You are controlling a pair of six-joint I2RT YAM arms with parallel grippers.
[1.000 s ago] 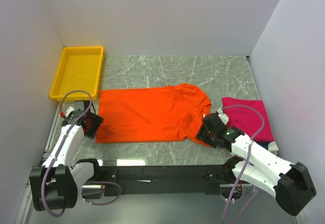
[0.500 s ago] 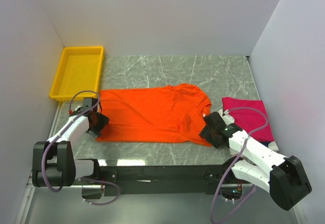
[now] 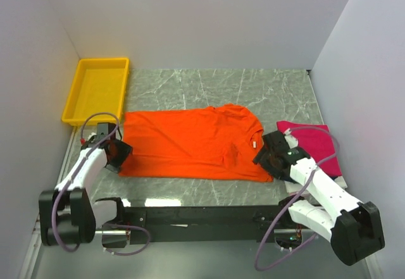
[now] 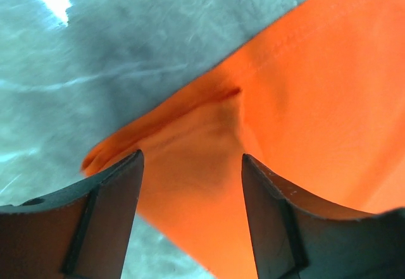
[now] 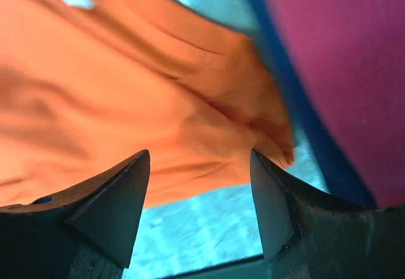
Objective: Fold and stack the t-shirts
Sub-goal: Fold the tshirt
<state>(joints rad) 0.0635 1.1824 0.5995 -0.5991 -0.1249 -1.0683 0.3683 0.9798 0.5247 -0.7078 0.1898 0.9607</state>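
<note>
Over the last second your right arm has pulled back toward the pile on the right. The right claw now sits at the near right edge of the orange cloth, while the left claw has barely shifted.

The orange t-shirt lies partly folded across the middle of the worktop, hem to the left. The folded magenta shirt is just beside it on the right, resting on a navy layer.

Both claws stand apart and grip nothing. The left one straddles the near hem corner, and the right one is over the sleeve edge.

This looks like the pinch before the next fold. Lower each claw until its fingers bracket the cloth, and catch both layers. Close the two together so the edge lifts evenly, and keep the right claw off the magenta shirt.
</note>
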